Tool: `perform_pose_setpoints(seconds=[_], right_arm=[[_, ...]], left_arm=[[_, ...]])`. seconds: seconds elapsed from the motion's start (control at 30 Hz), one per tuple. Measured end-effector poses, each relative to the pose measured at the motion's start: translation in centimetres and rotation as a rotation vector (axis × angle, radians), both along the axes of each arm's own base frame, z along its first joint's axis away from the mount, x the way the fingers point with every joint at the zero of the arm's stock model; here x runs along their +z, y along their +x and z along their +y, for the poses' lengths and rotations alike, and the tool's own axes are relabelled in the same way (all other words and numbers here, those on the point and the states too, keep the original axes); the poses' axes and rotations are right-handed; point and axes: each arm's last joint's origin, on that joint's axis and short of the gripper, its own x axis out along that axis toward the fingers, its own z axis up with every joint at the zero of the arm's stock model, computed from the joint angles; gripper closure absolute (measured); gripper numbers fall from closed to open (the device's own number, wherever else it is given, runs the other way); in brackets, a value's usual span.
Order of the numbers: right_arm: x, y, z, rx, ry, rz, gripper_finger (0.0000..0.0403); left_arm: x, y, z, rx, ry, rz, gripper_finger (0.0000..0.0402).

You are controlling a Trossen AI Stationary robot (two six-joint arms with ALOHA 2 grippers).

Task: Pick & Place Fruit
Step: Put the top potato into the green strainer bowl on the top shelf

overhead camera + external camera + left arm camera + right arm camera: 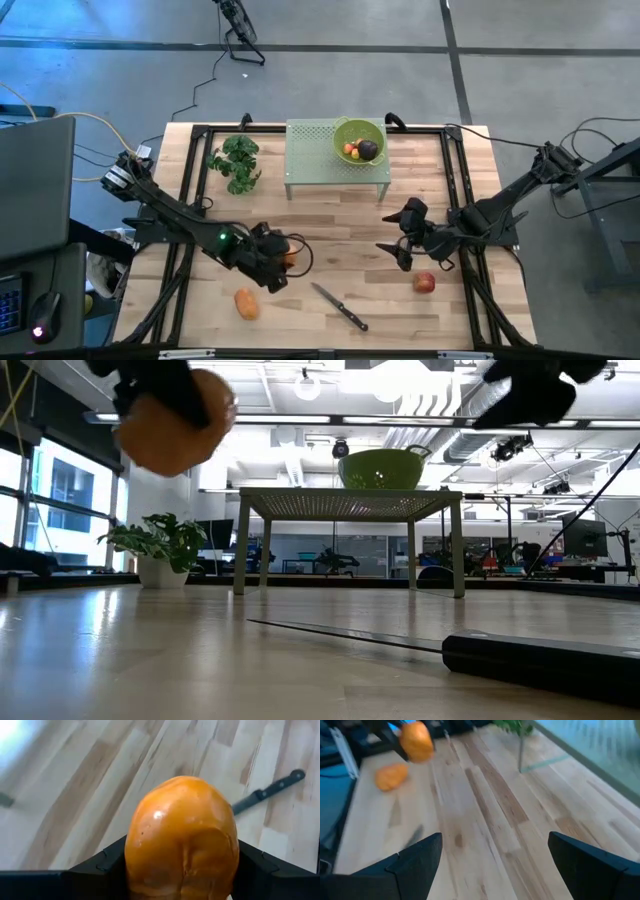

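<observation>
Looking straight down, the high view shows a pale wooden worktop (330,240) on a black frame, standing on a grey floor. The left gripper (277,258) hangs over the front left part, its jaws clamped on an orange fruit (288,256). A second orange fruit (246,303) lies just in front of it. A black-handled knife (340,306) lies near the front middle, and a red apple (424,283) rests to its right. The right gripper (400,250) hovers just behind the apple, jaws wide apart and holding nothing. At the back, a small green mesh stand (318,158) carries a green bowl (359,140) with a dark purple fruit (367,150) and small red-orange pieces inside. A leafy green potted plant stands left of the stand.

The low view looks level across the boards into a bright open room with ceiling lights and windows. The held fruit (175,422) hangs at upper left, off the surface. The bowl's contents are hidden behind its wall (384,468). The knife handle (540,657) is cut off at the edge.

The left wrist view is nearly filled by the held fruit (182,840) between two dark fingers (102,865); the knife (270,792) shows beyond.

The right wrist view is blurred; both orange fruits (416,741) (391,776) show far off, past the open fingers (417,857).
</observation>
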Motion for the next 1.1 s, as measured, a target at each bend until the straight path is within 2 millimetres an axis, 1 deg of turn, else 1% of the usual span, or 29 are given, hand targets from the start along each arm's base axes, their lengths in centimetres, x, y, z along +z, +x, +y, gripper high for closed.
perform_pose_setpoints(seconds=[0.13,0.33,0.63,0.83,0.97,1.1], right_arm=[[0.7,0.5,0.4,0.055,0.003,-0.068,0.0047],[1.7,0.9,0.7,0.130,-0.029,-0.145,0.0047],[2.5,1.2,0.9,0.129,-0.015,-0.225,0.0047],[2.6,1.3,0.8,0.127,-0.005,-0.239,0.0046],[2.4,1.8,0.5,0.118,-0.007,-0.239,0.0034],[2.2,2.5,0.3,0.154,0.013,-0.238,0.0008]], left_arm=[[0.6,0.6,0.0,-0.016,0.021,-0.077,0.0167],[1.6,2.1,0.8,-0.048,0.054,-0.199,0.0167],[3.1,4.1,2.8,-0.061,0.114,-0.358,0.0167],[4.2,4.9,3.4,-0.104,0.138,-0.456,0.0167],[4.8,5.1,3.3,-0.143,0.169,-0.513,0.0167],[5.1,5.2,3.1,-0.178,0.166,-0.543,0.0167]])
